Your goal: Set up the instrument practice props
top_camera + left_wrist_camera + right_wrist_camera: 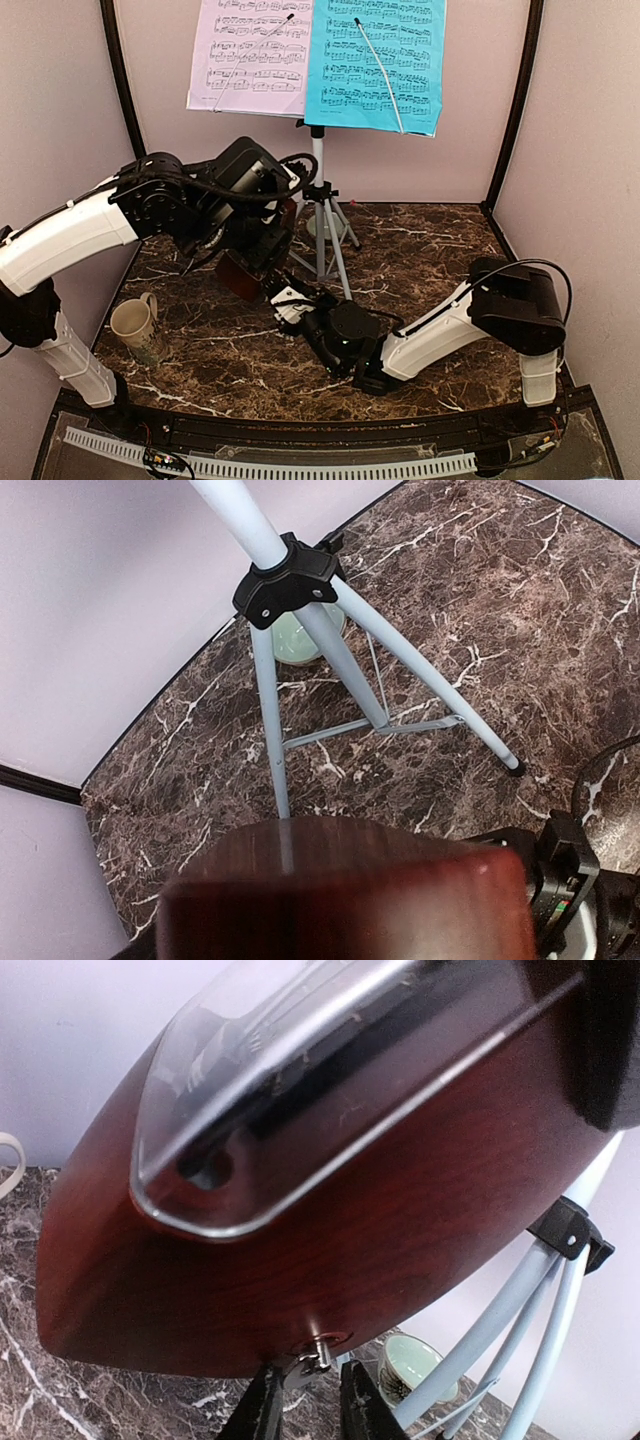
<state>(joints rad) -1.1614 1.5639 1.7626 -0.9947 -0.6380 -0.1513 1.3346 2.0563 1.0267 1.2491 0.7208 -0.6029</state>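
The dark-brown wooden metronome point(240, 276) is held raised above the marble-patterned table point(440, 260), just in front of the tripod music stand point(318, 200). It is clamped in the left gripper point(250, 258), whose fingers are hidden behind the wood in the left wrist view. The right gripper point(312, 1392) is set at the metronome's edge, its jaws narrowly apart on either side of a small metal winding key point(316, 1352). The key is not pinched yet. The metronome's outline is cut off in both wrist views.
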